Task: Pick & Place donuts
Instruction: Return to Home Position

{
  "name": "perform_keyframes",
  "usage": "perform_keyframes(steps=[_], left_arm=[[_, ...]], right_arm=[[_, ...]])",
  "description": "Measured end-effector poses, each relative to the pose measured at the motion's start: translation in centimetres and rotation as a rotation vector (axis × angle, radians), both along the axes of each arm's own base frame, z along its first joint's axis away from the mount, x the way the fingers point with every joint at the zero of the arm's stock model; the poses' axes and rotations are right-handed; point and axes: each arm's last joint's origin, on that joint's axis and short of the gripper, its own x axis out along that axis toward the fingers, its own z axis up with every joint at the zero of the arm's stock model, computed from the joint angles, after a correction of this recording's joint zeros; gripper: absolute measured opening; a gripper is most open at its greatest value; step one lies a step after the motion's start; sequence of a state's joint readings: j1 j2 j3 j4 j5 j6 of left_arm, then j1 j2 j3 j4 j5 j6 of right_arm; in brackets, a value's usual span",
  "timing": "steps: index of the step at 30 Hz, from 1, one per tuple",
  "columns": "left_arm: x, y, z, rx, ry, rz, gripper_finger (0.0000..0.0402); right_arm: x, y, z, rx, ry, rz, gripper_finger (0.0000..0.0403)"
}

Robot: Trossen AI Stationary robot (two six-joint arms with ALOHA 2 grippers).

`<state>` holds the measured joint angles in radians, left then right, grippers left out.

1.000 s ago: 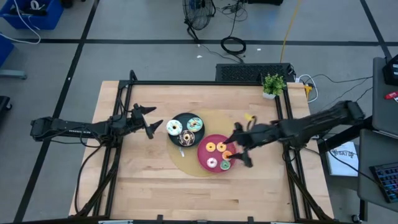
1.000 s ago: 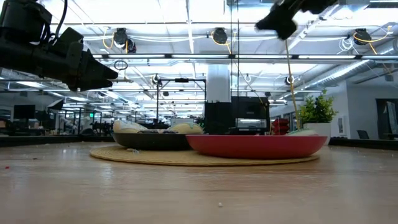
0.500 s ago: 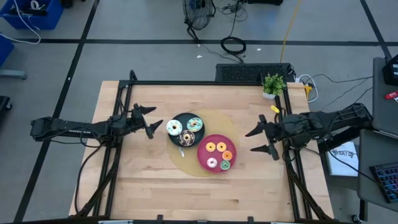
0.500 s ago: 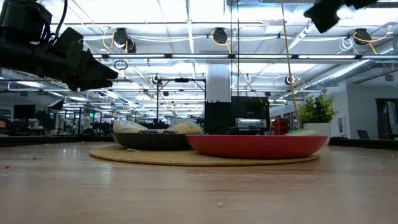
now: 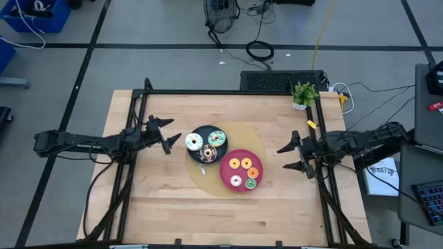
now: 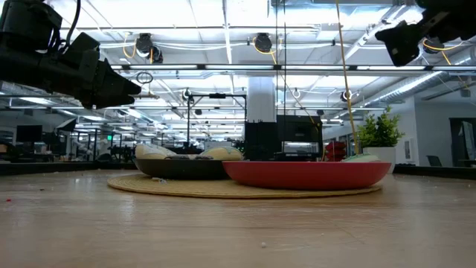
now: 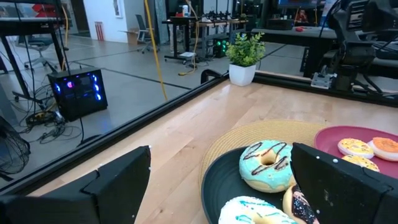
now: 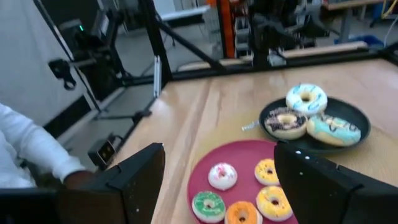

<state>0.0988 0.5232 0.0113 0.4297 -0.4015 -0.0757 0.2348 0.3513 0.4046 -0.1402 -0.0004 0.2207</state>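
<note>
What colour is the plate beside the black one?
Pinkish red plate; clearest in right wrist view.

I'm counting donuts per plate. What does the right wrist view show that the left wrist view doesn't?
Only the right wrist view: the green donut and white donut on the red plate, five donuts there in all, plus a person's white sleeve. Only the left wrist view: the potted plant and a box with blue lights. Both: the black plate with its larger donuts, part of the red plate, and an open gripper, the left gripper in one, the right gripper in the other.
</note>
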Motion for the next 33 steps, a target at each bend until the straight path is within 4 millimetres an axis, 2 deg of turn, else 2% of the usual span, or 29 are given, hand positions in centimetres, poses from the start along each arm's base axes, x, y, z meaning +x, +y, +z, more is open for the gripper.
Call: perform_keyframes(steps=[13,22,33], left_arm=[[0.0,0.0,0.0,0.000,-0.001,0.000,0.0381],[0.0,0.0,0.0,0.000,0.000,0.000,0.0381],[0.0,0.0,0.0,0.000,0.000,0.000,0.0381]], right_arm=[[-2.2,-0.5,-2.0,-0.017,-0.134,-0.001,0.0281],[-2.1,-0.5,-4.2,-0.017,-0.182,0.000,0.0282],[-1.9,-0.5,-5.6,-0.078,-0.211,0.005,0.0282]])
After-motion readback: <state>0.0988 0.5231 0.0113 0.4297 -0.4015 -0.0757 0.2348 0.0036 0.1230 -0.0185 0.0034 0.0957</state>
